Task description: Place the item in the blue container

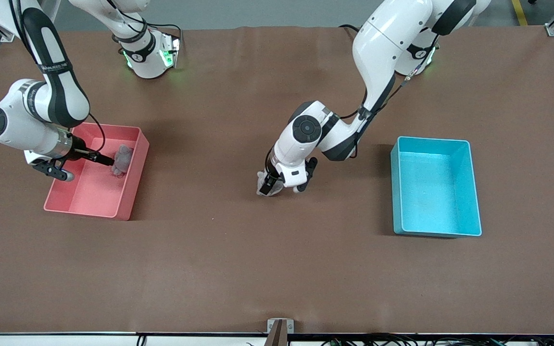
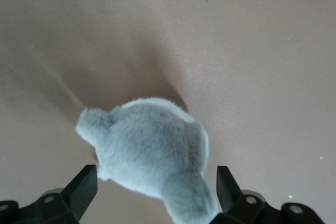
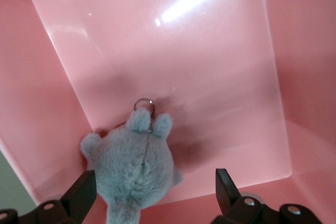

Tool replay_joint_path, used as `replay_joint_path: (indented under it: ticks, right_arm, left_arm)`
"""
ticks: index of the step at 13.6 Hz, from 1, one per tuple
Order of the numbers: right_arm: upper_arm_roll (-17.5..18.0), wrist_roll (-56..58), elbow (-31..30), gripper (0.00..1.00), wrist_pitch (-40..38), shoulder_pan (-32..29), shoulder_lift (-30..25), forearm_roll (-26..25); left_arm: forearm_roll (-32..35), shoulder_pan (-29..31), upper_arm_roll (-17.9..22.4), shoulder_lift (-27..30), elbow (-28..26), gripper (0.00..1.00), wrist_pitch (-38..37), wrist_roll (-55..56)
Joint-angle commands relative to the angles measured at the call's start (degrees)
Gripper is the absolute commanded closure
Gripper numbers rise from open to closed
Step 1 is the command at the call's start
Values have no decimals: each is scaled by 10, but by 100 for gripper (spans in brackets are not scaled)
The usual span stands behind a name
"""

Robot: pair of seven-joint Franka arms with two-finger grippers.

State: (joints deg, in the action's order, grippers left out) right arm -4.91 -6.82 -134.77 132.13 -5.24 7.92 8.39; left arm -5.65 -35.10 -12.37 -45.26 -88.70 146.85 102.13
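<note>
Front view, left gripper: it is low over the brown table, near the middle, with a grey fluffy toy at its tips.
Front view, blue container: it sits on the table at about 3 o'clock from that toy, well apart from it, toward the left arm's end.
Front view, right gripper: it is over the pink bin, by a second grey toy.
Left wrist view, fingers: they are spread wide, with the toy between them.
Right wrist view, fingers: they are spread wide, and the second toy, with a small ring, lies in the bin.

Glossy white arms with black joints, black cables, green-lit bases.
</note>
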Motion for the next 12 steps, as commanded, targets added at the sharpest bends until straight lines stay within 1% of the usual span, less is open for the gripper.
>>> replay_joint_path:
  ticks: [1, 2, 3, 4, 6, 7, 8, 9, 10, 11, 12]
  right_arm:
    - [10, 8, -14, 0, 7, -10, 6, 23]
    - [10, 8, -14, 0, 7, -10, 14, 31]
    - [10, 8, -14, 0, 7, -10, 23, 49]
    - [10, 8, -13, 0, 7, -7, 31, 65]
    - [10, 8, -12, 0, 10, -5, 44, 84]
    - [11, 8, -12, 0, 15, -4, 48, 88]
    - [11, 8, -12, 0, 18, -2, 53, 89]
    - [11, 8, -12, 1, 21, -2, 55, 89]
    - [11, 8, -12, 6, 23, -2, 56, 89]
    - [11, 8, -12, 13, 22, -2, 58, 89]
    - [11, 8, -12, 26, 22, -2, 58, 89]
  left_arm:
    - [12, -17, 16, -23, 13, 0, 16, 15]
    - [13, -18, 17, -26, 13, 0, 30, 15]
    - [13, -18, 17, -28, 13, 7, 34, 15]
    - [13, -17, 17, -28, 13, 24, 34, 14]
    - [15, -16, 17, -26, 13, 69, 34, 11]
    - [25, -14, 17, -25, 13, 88, 34, 10]
    - [47, -13, 17, -24, 12, 99, 31, 11]
    - [69, -8, 18, -16, 12, 100, 24, 11]
    - [88, -2, 22, -3, 10, 100, 5, 11]
    - [99, 16, 23, 28, 3, 100, -18, 7]
    - [108, 38, 22, 52, -1, 100, -41, -3]
